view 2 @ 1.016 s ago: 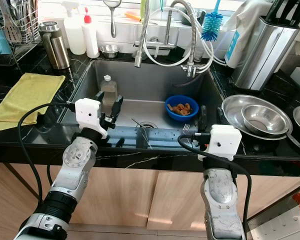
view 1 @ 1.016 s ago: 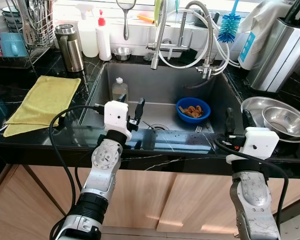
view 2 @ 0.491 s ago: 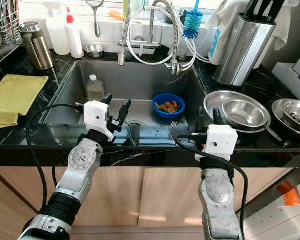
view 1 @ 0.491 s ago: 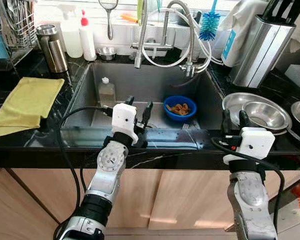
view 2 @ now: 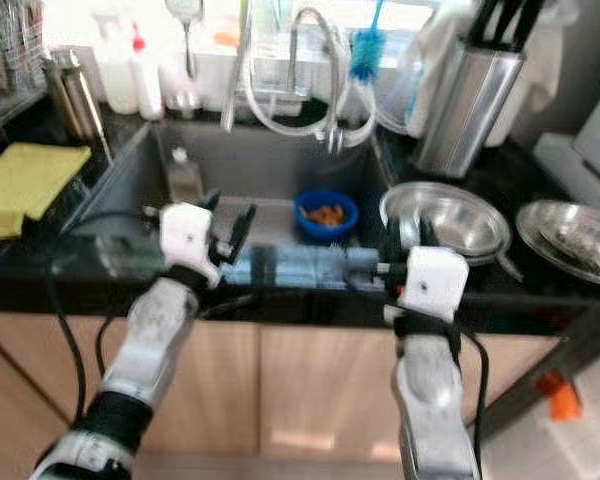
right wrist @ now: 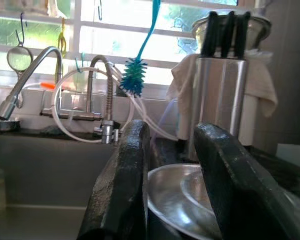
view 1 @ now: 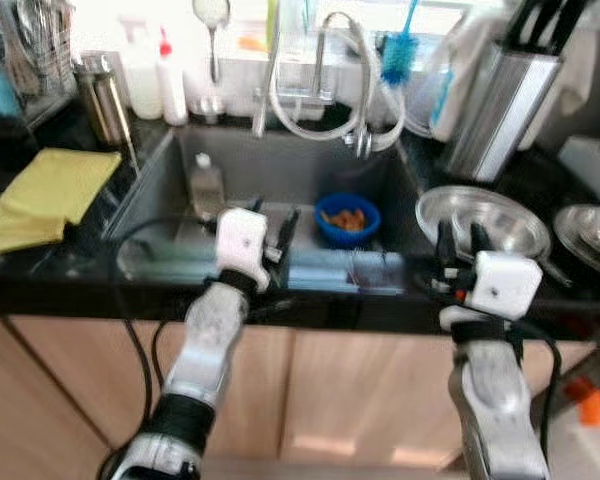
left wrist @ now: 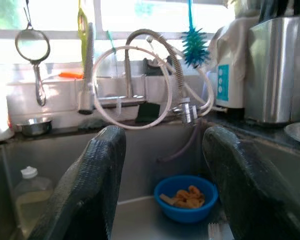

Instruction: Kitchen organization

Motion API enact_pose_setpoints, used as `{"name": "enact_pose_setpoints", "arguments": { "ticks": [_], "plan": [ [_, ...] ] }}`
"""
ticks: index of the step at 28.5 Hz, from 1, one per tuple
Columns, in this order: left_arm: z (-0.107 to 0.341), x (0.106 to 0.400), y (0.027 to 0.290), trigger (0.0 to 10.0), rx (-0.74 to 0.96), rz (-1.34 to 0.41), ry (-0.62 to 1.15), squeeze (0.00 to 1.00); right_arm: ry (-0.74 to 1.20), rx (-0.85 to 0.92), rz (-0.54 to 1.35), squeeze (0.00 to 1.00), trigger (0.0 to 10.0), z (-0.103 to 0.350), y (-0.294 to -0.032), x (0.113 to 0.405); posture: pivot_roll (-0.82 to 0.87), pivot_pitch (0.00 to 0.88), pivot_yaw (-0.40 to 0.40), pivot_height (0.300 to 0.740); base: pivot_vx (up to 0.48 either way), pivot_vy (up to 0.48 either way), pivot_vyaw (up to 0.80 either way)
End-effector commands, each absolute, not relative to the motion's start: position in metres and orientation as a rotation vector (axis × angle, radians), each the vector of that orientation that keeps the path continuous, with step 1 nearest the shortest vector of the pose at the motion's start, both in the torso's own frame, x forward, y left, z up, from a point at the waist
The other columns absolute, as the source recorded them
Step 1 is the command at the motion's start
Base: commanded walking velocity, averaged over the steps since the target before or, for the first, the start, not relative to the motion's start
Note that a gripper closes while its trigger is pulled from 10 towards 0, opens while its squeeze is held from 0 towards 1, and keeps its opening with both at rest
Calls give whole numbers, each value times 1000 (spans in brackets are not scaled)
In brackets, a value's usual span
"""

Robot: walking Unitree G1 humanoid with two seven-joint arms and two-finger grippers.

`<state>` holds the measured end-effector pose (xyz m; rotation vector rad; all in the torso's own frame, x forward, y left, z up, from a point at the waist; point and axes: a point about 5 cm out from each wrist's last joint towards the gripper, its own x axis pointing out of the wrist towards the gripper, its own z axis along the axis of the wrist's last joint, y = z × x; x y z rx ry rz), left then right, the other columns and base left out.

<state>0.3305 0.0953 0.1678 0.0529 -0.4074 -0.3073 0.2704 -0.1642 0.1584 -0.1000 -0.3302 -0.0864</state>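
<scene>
Both grippers, L (view 1: 278, 221) & R (view 1: 459, 240), fingers apart, empty; square up to sink (view 1: 280, 165) before reaching blue bowl (view 1: 347, 217)

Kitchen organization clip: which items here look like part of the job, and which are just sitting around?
Likely part of the job:
blue bowl holding food scraps, in the sink
steel bowls stacked on the counter
left gripper, right gripper, jaws open, empty

Just lying about:
yellow cloth
bottle brush
knife block
</scene>
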Motion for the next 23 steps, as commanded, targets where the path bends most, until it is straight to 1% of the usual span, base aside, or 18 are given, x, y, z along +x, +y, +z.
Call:
{"name": "enact_pose_setpoints", "arguments": {
  "ticks": [1,6,7,10,16,21,23],
  "plan": [
    [170,330,85,10000,32,-334,-405,0,-313,-99,-97,0,10000,157,-169,270,96,12,-84,740,0,0,0],
    [168,331,86,10000,27,-333,-392,0,-310,-98,-96,0,10000,157,-170,271,96,19,-87,740,0,0,0],
    [165,332,85,10000,5,-340,-361,0,-311,-99,-93,0,10000,159,-169,273,97,20,-86,740,0,0,0],
    [163,332,84,10000,-3,-347,-343,0,-315,-102,-88,0,10000,160,-168,274,95,23,-87,740,0,0,0],
    [163,332,82,10000,15,-353,-344,0,-325,-112,-90,0,10000,165,-172,277,88,31,-91,740,0,0,0],
    [163,332,82,10000,14,-354,-340,0,-325,-129,-82,0,10000,166,-170,277,85,34,-91,740,0,0,0],
    [163,333,82,10000,13,-357,-336,0,-328,-145,-75,0,10000,166,-168,276,86,36,-90,740,270,0,619]
  ]
}}
